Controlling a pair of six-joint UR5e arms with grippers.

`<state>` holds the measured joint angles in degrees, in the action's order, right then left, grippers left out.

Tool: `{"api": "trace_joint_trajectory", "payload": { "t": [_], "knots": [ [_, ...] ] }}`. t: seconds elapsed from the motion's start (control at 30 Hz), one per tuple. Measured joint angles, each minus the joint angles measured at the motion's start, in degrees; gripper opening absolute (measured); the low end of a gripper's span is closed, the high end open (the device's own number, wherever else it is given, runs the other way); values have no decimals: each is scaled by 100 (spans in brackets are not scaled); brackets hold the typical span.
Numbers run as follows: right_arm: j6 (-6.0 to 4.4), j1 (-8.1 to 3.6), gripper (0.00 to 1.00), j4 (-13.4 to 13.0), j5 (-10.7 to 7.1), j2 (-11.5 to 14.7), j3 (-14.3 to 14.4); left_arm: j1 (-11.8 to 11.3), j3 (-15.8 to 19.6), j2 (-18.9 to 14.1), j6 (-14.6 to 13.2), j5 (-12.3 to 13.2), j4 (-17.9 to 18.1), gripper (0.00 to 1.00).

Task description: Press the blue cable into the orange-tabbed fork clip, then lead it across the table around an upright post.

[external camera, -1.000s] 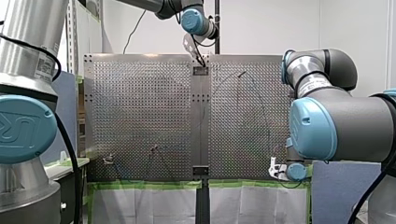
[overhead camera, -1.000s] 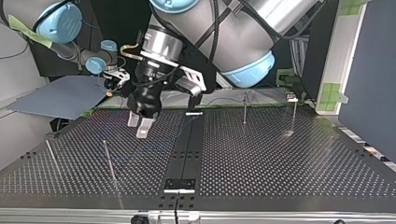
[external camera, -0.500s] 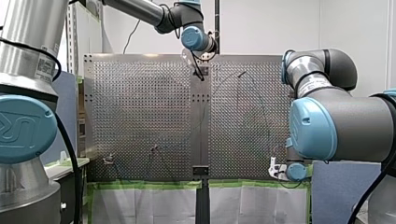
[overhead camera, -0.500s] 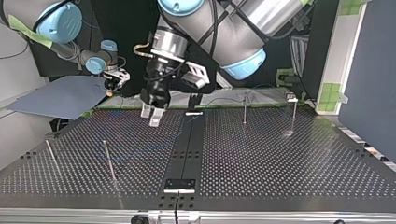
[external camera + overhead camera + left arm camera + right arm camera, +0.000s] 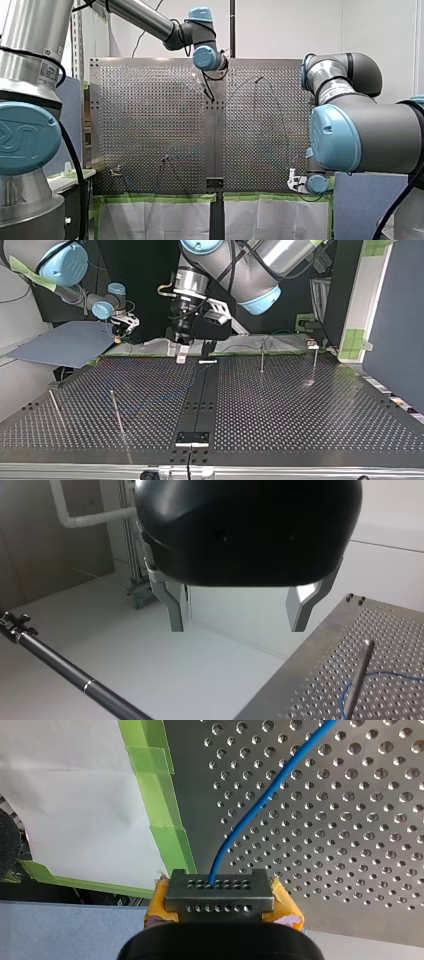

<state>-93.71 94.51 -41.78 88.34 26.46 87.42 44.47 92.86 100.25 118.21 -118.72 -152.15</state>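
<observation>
Right wrist view: cable [image 5: 270,795] in claw [image 5: 217,890]

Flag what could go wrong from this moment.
1. Only my right pincer holds the cable; a tug could pull it free.
2. My left pincer hangs open and empty past the table edge; coming in for the cable, it might knock the thin post ahead of it.
</observation>
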Motion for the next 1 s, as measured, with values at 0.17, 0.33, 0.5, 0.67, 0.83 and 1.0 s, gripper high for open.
{"api": "trace_joint_trajectory", "payload": {
  "t": [0.17,0.33,0.5,0.67,0.83,1.0],
  "knots": [
    [4,10,0,2,0,1,0,-16,250,2,-9,-177,247,100],
    [8,23,0,-1,0,0,-2,-51,523,5,-116,-236,523,100],
    [9,33,0,-3,0,1,-3,-115,823,6,-189,-271,820,100],
    [16,46,0,1,-7,1,-7,-304,1087,27,-285,-202,1086,100],
    [18,59,0,2,-10,2,-9,-496,1361,190,-343,-98,1358,100],
    [18,69,0,2,-16,4,-10,-586,1623,437,-317,66,1622,100]
  ]
}}
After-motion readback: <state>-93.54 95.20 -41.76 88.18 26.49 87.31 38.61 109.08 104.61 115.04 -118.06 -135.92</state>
